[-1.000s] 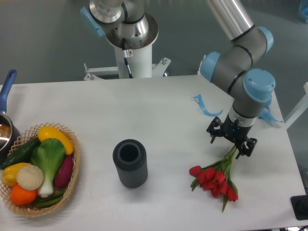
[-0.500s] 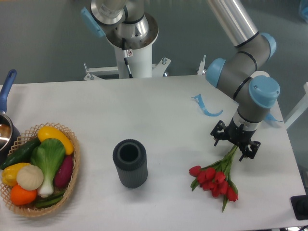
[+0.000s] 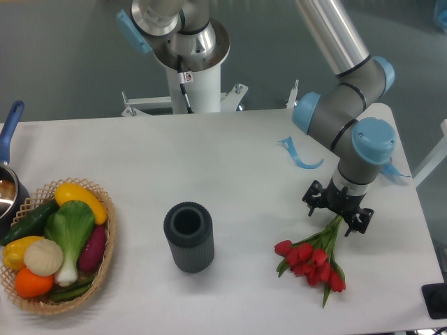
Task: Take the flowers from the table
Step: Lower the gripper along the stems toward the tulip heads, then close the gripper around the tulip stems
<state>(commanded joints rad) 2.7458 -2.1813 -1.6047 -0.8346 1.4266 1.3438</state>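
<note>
At the table's left edge sits a pan with a blue handle. Just beside it, near the front left corner, is a wicker basket of vegetables. Toward the middle of the front half stands a dark ribbed cylinder, upright, its open mouth up. A blue ribbon scrap lies right of centre, toward the back.

The flowers lie flat near the front right corner. Their long axis runs diagonally: red heads point toward the front and left, green stems run back and to the right. The gripper hangs directly over the stem ends, fingers spread on either side of them. Whether the fingers touch the stems cannot be told.
</note>
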